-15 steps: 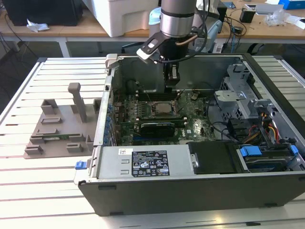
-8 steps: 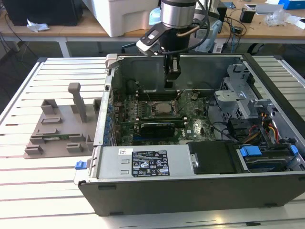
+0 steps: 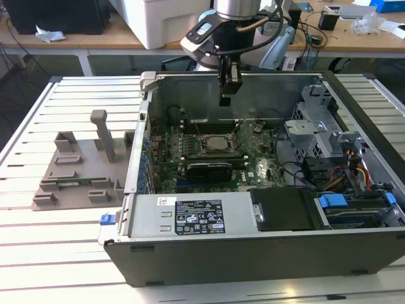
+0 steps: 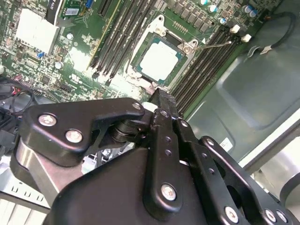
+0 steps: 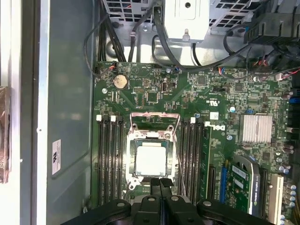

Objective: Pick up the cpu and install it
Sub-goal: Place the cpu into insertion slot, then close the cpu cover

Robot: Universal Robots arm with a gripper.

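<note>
Fingers (image 5: 155,183) are pinched together, holding nothing, and hang inside the open case. The cpu (image 5: 151,159) lies in the socket (image 5: 131,159) just below the fingertips, apart from them. Good work here likely means the cpu flat and square, with the fingers clear of the raised lever (image 4: 213,46).

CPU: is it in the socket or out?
In the socket: the cpu lies flat within its frame on the motherboard in both wrist views; the gripper, shut and empty, hangs above it.
</note>
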